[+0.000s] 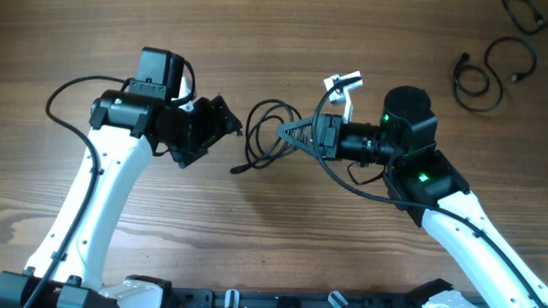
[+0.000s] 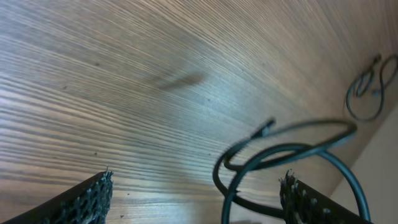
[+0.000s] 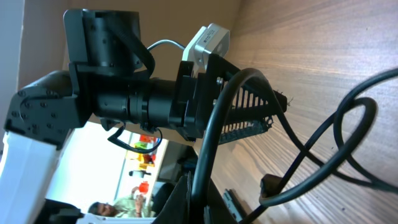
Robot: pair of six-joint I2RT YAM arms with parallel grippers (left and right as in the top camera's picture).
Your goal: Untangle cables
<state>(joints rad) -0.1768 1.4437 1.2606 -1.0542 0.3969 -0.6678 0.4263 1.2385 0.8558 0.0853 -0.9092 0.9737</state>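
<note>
Cable coil (image 1: 267, 132) lies between left hand (image 1: 218, 132) and right hand (image 1: 284, 131).

We reach left arm (image 1: 108, 194) from worktop (image 1: 260, 25) near-left corner, right arm (image 1: 477, 230) from near-right corner. Right claw higher than left, facing each other mid-worktop. Left claw (image 2: 198, 177) spread wide. Right claw (image 1: 282, 131) pinched shut on cable (image 3: 211, 127).

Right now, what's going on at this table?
A two-armed robot is working on a loose black cable in the middle of the table. The right gripper looks closed on its loop, while the left gripper hovers beside it with fingers open. More cables lie apart at the far right corner.
</note>
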